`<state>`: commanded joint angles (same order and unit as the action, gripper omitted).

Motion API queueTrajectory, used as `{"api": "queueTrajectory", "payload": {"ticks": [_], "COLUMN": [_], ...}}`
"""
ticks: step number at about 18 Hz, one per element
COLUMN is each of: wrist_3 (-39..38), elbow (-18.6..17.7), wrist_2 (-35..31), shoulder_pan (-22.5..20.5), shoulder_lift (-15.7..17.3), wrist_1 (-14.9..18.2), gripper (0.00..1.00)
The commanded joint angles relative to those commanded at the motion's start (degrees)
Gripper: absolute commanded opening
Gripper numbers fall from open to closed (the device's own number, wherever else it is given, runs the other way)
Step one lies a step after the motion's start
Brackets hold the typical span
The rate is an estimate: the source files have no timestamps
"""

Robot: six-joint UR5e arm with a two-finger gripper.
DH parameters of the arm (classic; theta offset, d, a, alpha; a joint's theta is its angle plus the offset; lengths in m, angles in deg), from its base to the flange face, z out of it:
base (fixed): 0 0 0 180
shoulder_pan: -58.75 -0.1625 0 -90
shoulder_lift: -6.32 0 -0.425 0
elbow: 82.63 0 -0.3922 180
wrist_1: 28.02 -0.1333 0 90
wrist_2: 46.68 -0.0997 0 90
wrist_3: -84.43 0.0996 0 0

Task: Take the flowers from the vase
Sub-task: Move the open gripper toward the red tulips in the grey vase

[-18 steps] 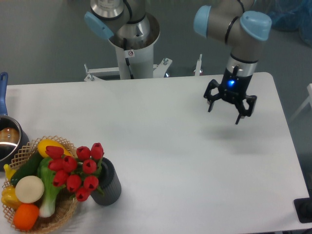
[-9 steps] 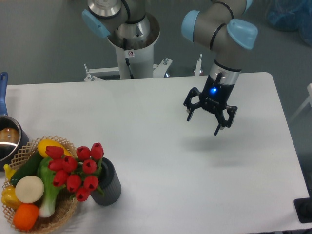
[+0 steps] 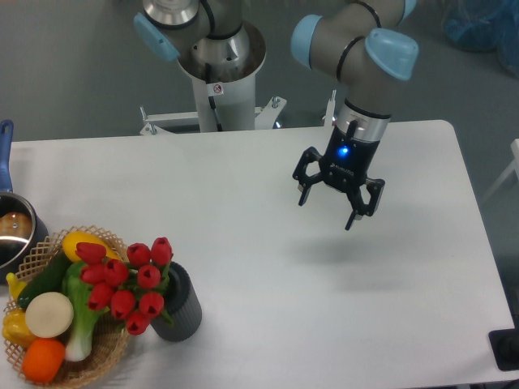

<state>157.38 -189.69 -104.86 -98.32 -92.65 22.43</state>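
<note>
The flowers, a bunch of red tulip buds with green stems, stand in the short dark grey ribbed vase near the table's front left. The bunch leans left over the wicker basket. My gripper is open and empty, hanging above the table at centre right, far to the upper right of the vase.
A wicker basket with vegetables and fruit sits at the front left, touching the vase's side. A metal pot with a blue handle is at the left edge. The arm's base column stands behind the table.
My gripper has moved left, toward the table's middle, staying open and above the table. The flowers and vase have not moved.
</note>
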Motion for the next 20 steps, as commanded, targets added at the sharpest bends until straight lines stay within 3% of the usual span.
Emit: {"api": "queueTrajectory", "payload": {"ticks": [4,10,14,20], "wrist_3": [-4.6,-6.3,-5.6,-6.0], "elbow": [0.2,0.5,3.1,3.5], "wrist_2": [0.8,9.2,10.2,11.4], "shoulder_pan": [1.6,3.2,7.8,12.7], "shoulder_lift": [1.1,0.7,-1.5,-2.6], "wrist_1": [0.0,0.0,-0.3,-0.4], "gripper": [1.00,1.00,1.00,1.00]}}
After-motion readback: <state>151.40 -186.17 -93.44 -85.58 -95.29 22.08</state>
